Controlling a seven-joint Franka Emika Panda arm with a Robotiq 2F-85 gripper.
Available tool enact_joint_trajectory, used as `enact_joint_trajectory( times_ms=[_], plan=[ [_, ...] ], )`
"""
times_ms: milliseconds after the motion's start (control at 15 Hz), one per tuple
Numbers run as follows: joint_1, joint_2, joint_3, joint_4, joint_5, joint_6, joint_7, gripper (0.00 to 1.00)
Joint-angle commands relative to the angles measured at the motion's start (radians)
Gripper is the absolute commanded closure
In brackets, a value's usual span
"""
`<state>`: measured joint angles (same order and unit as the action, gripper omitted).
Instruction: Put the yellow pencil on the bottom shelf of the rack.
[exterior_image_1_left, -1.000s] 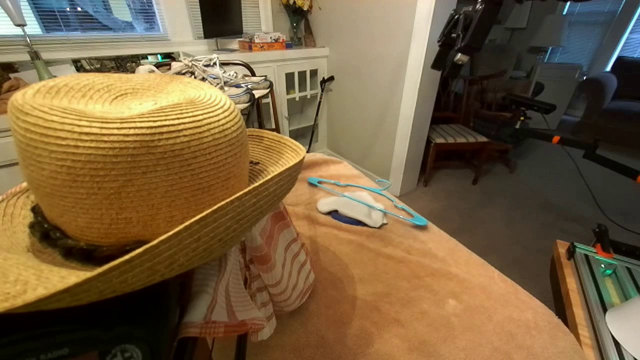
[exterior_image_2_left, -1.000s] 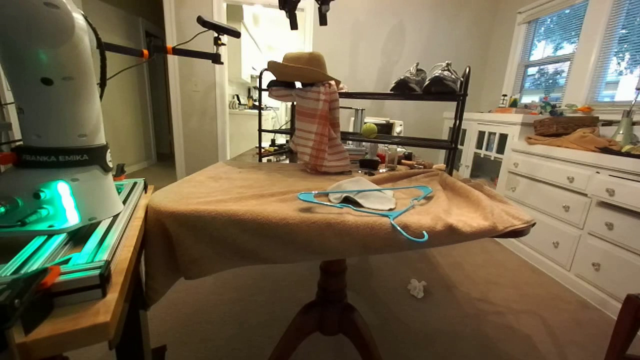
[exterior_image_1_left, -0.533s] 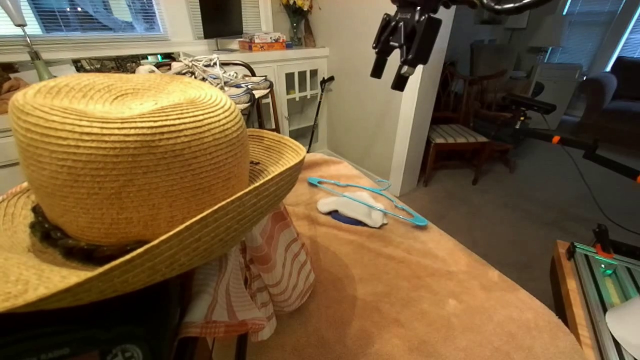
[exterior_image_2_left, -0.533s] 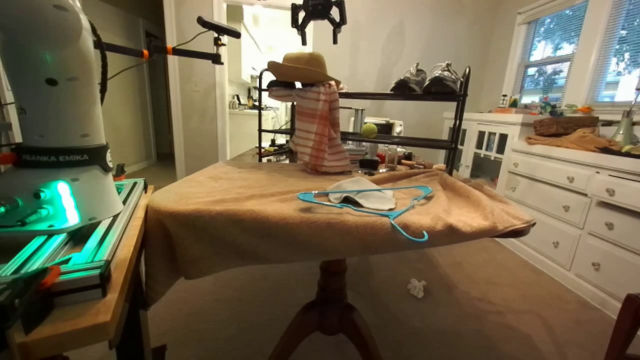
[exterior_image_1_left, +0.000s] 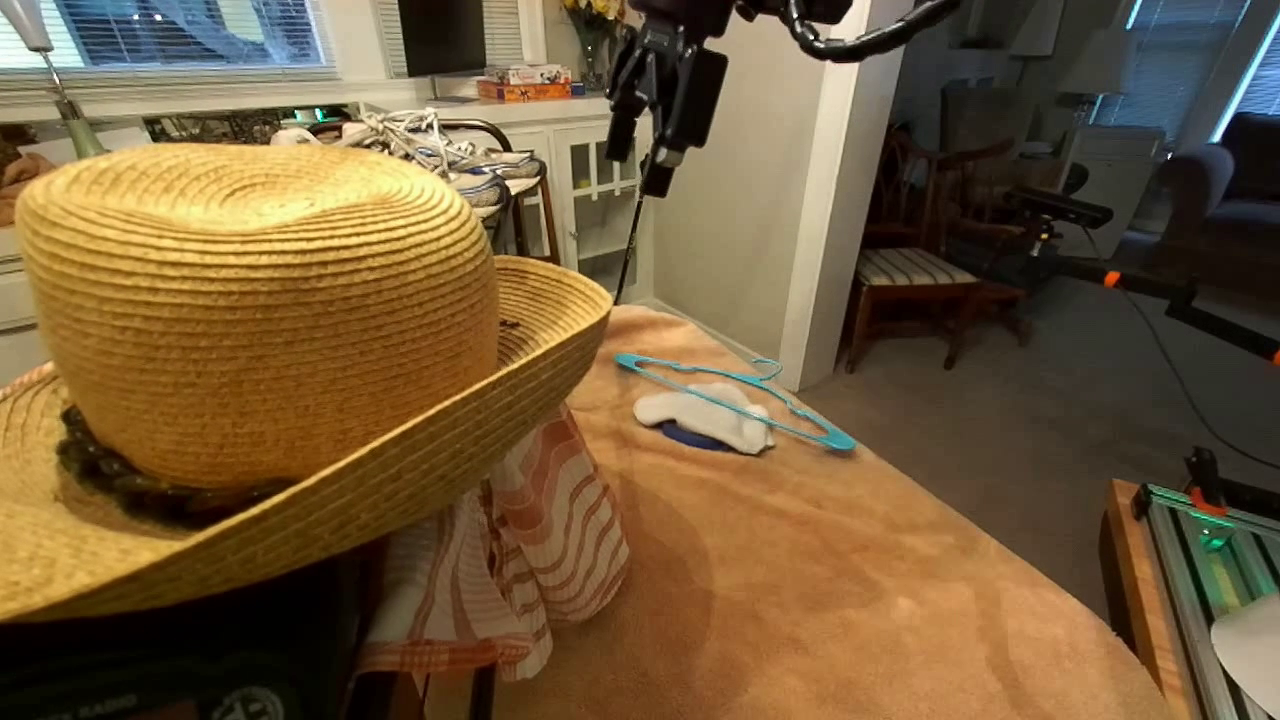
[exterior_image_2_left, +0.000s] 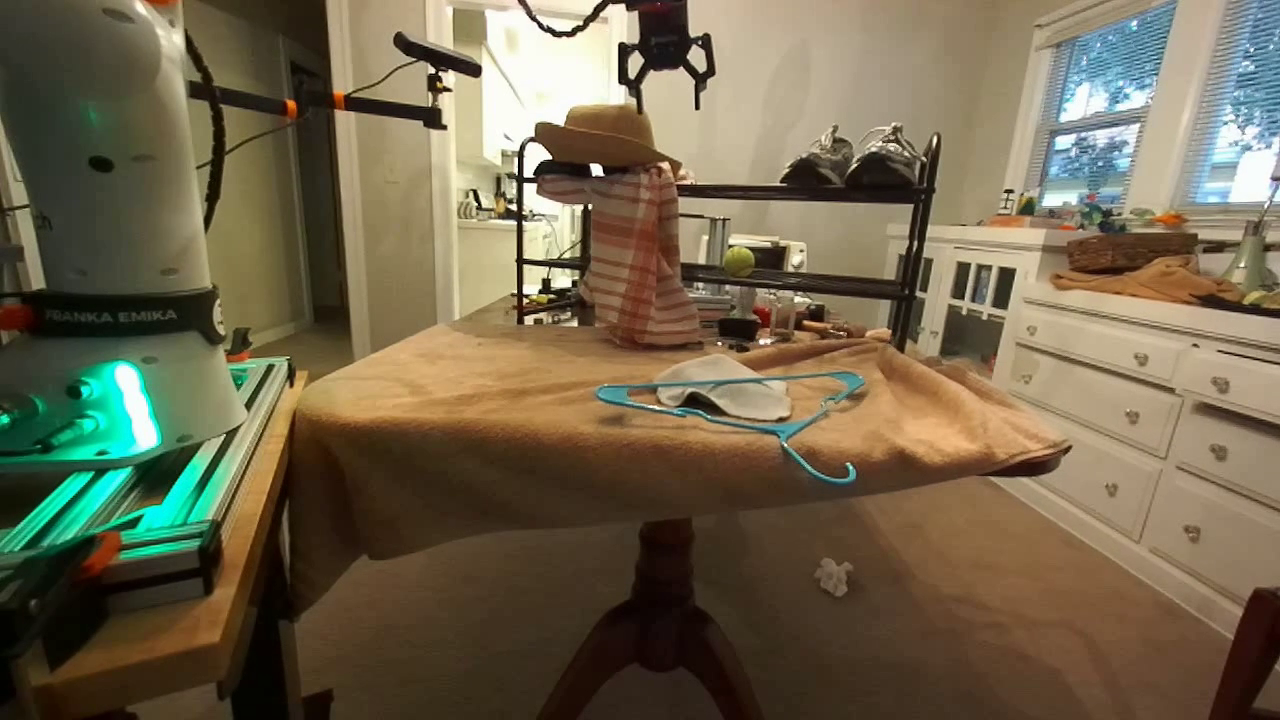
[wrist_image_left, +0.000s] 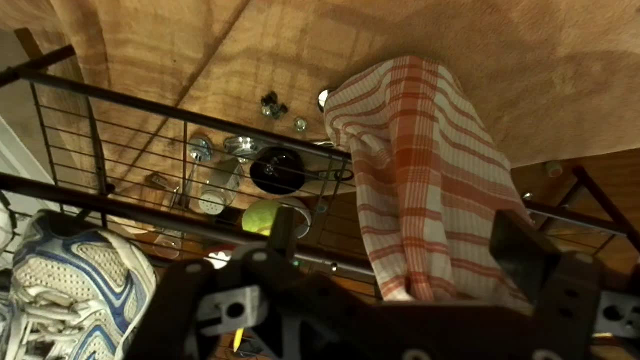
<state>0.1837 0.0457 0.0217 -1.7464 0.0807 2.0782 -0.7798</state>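
in an exterior view, windows (exterior_image_2_left: 1105, 110) with blinds (exterior_image_2_left: 1235, 120) occupy the upper right; a white chest of drawers (exterior_image_2_left: 1140, 430) stands below them. a plain wall (exterior_image_2_left: 850, 70) spans the upper centre; carpeted floor (exterior_image_2_left: 440, 640) extends along the bottom. in an exterior view, a striped-seat wooden chair (exterior_image_1_left: 915, 268) stands right of centre, in dim light; a white cabinet (exterior_image_1_left: 590, 215) stands left of it.

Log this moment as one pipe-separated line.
hand: open, nothing gripped | yellow pencil: partly hidden, surface beneath unclear | rack: straw hat and shoes up top | placement: unconfirmed
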Motion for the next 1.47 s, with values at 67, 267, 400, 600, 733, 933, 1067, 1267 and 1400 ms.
enact_joint_trajectory(
  times_ms=[67,267,400,600,733,933,1067,1267,1400],
  plan=[
    [-0.025,0.185,0.060,0.227,-0.056,-0.009,0.054,0.00],
    [-0.027,0.283,0.077,0.350,-0.070,-0.031,0.138,0.00],
    [-0.022,0.340,0.083,0.418,-0.097,-0.031,0.188,0.00],
    [-0.018,0.413,0.090,0.512,-0.121,-0.055,0.269,0.00],
    [-0.017,0.362,0.079,0.427,-0.100,-0.004,0.219,0.00],
    [-0.023,0.361,0.087,0.428,-0.100,-0.004,0.219,0.00],
    [-0.024,0.360,0.088,0.429,-0.100,-0.004,0.219,0.00],
    [-0.019,0.374,0.083,0.420,-0.095,0.029,0.270,0.00],
    [-0.019,0.399,0.092,0.425,-0.077,0.082,0.289,0.00]
  ],
)
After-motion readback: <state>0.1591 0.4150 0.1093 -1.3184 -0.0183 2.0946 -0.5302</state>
